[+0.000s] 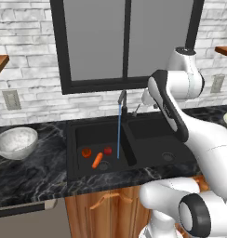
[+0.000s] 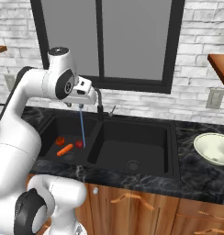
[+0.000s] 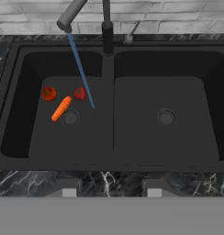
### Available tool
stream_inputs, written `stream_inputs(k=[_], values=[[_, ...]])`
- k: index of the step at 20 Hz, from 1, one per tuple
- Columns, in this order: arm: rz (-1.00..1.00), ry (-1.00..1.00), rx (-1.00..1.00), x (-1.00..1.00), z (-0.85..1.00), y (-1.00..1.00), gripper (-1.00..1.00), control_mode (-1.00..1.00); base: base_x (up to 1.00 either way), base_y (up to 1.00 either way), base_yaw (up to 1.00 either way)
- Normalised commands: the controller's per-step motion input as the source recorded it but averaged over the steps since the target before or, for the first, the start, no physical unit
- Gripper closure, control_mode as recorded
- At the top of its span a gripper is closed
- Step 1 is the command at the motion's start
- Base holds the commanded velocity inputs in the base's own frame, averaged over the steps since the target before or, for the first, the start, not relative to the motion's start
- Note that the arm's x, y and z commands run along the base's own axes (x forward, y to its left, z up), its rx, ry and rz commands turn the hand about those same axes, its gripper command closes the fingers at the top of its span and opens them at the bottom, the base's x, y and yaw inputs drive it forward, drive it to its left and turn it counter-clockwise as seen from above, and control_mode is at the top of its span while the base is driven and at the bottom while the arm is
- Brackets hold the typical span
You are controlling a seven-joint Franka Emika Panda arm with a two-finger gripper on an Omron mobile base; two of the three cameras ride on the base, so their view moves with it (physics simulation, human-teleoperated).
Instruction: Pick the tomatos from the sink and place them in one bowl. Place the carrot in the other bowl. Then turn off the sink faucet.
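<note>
The black double-basin sink (image 3: 187, 137) lies below my gripper (image 3: 110, 190), whose fingertips stand apart with nothing between them. In the left basin rest two tomatos, one orange-red (image 3: 48, 93) and one red (image 3: 80, 93), with the carrot (image 3: 61, 109) just in front of them by the drain. From the base views the same tomatos (image 1: 86, 152) (image 1: 108, 150) and carrot (image 1: 97, 160) sit low in that basin. The gripper (image 2: 75, 104) hovers high above the sink, near the sink faucet (image 2: 100, 103), which pours a thin blue stream into the left basin. The mottled grey-white bowl (image 1: 15, 142) stands on the left counter; the cream bowl (image 2: 215, 148) on the right.
Dark marbled counter (image 1: 36, 172) surrounds the sink. A window and white brick wall rise behind the faucet (image 1: 122, 98). Wooden shelves (image 2: 220, 64) jut from the wall at both sides. Wooden cabinet doors (image 2: 132, 206) run below the counter.
</note>
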Motion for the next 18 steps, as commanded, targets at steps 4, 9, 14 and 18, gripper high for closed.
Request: stream_inputs(k=[4,9,14,18], values=[[0.00,-0.13,0.00,-0.16,-0.15,0.06,-1.00,-1.00,0.00,0.00,0.00],[0.00,-0.07,0.00,-0.16,-0.19,0.42,-1.00,-1.00,0.00,0.00,0.00],[0.00,0.09,0.00,0.00,-0.08,0.57,-1.00,-1.00,0.00,0.00,0.00],[0.00,0.19,0.00,0.00,-0.08,0.56,-1.00,-1.00,0.00,0.00,0.00]])
